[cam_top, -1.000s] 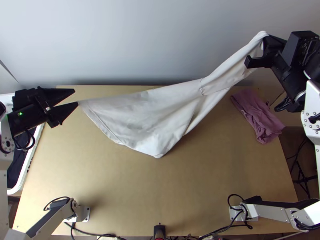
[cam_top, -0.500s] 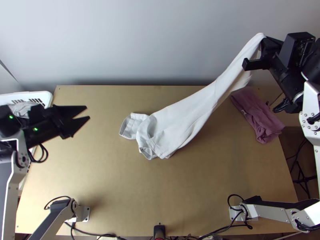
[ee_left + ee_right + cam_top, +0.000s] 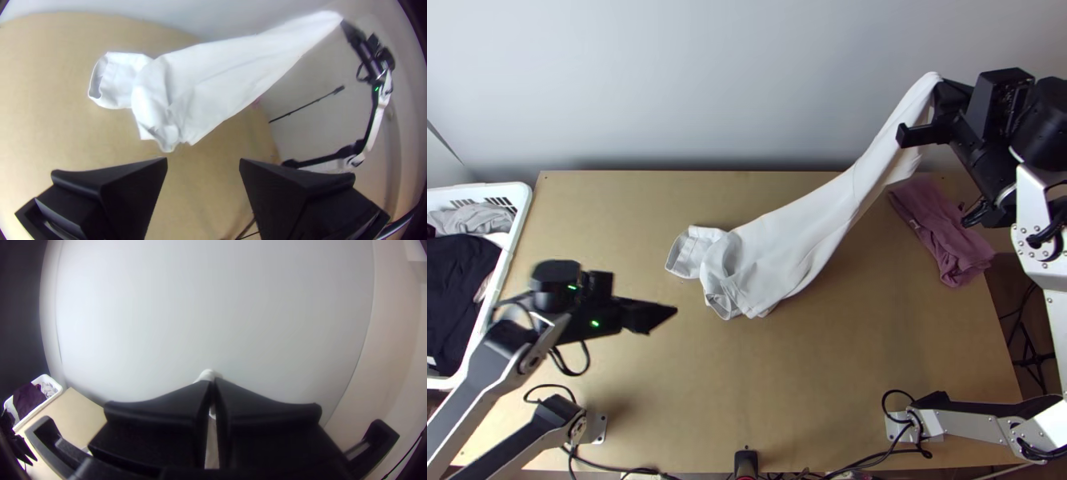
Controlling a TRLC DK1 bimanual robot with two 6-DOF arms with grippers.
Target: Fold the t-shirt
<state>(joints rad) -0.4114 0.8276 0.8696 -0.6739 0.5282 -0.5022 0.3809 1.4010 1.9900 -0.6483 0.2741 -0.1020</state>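
Clamping white T-shirt [image 3: 787,248] in right gripper [image 3: 212,382], top view's two o'clock; holding left gripper [image 3: 203,160] jaws-apart near eight o'clock; awaiting spreading, folding (seemingly lacking any finished fold).

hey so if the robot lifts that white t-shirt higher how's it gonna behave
The white t-shirt will probably act floppy: its lower part lies bunched and crumpled on the table. It looks fairly light, since the right gripper holds it up by one end. The bunched part would likely unroll and hang loosely.
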